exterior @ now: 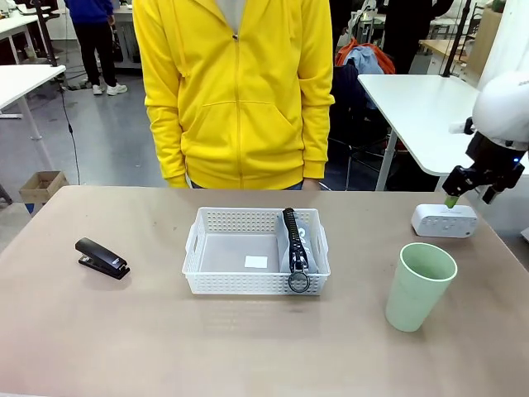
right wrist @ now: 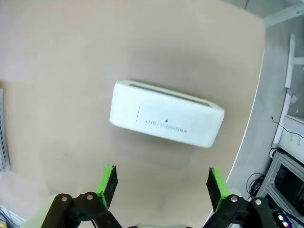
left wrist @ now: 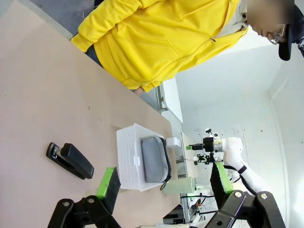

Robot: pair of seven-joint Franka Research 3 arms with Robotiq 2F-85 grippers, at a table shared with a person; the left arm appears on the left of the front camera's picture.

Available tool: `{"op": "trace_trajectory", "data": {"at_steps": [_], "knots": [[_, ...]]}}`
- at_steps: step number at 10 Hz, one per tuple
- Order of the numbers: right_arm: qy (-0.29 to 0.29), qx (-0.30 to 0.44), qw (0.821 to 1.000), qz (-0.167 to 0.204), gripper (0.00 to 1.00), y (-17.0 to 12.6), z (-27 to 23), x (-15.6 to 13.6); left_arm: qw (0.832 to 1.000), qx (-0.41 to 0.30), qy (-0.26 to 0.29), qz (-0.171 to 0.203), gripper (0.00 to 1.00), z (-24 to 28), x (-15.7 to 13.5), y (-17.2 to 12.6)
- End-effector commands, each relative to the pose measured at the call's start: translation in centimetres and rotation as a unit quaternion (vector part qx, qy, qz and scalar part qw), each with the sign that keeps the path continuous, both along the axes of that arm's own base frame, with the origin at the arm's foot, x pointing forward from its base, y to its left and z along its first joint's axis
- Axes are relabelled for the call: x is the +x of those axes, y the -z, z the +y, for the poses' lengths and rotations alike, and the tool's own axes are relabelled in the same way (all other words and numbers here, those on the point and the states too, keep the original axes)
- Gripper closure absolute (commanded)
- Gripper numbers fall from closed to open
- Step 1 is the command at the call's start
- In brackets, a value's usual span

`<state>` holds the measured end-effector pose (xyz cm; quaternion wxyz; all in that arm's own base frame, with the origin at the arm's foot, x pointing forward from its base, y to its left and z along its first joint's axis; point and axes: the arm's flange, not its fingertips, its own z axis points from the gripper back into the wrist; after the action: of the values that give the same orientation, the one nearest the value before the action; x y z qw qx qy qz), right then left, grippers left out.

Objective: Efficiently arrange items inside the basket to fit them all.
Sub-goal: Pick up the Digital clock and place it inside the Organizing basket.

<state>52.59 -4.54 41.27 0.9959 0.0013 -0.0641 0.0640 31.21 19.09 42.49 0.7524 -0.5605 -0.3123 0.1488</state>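
Right gripper (right wrist: 161, 183) spread, hovering over the white box (exterior: 445, 220) – no contact. Left gripper (left wrist: 164, 180) spread too. Pouch (exterior: 297, 240) in the basket (exterior: 240, 284) – stapler (exterior: 102, 257) and cup (exterior: 419, 287) outside it.

Faint upside-down print on small white box (right wrist: 166, 114), too blurred to read

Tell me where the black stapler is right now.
In the front view, the black stapler lies on the table at the robot's left, apart from the white basket.
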Motion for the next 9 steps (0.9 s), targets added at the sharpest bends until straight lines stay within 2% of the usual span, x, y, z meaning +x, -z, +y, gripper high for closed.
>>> {"op": "trace_trajectory", "data": {"at_steps": [1,2,3,4,6,8,9], "knots": [[-0.020,-0.005,1.000,-0.006,0.00,-1.0,0.0,0.8,1.000,-0.002,-0.001,-0.016,0.00,-0.1,0.0,0.0],[-0.119,-0.012,0.993,-0.010,0.00,-0.9,-0.2,0.9,1.000,-0.002,-0.001,-0.016,0.00,-0.1,0.0,0.0],[-0.253,-0.018,0.967,0.005,0.00,-0.8,-0.5,0.9,1.000,-0.002,-0.001,-0.016,0.00,-0.1,0.0,0.0],[-0.421,-0.007,0.907,0.004,0.00,-0.6,-1.1,1.0,1.000,-0.002,-0.001,-0.016,0.00,-0.1,0.0,0.0],[-0.599,0.025,0.800,-0.001,0.00,0.1,-2.1,1.5,1.000,-0.002,-0.001,-0.016,0.00,-0.1,0.0,0.0],[-0.686,0.048,0.726,-0.015,0.00,0.9,-2.4,1.7,1.000,-0.002,-0.001,-0.016,0.00,-0.1,0.0,0.0],[-0.727,0.036,0.685,-0.042,0.00,1.3,-2.4,1.4,1.000,-0.002,-0.001,-0.016,0.00,-0.1,0.0,0.0]]}}
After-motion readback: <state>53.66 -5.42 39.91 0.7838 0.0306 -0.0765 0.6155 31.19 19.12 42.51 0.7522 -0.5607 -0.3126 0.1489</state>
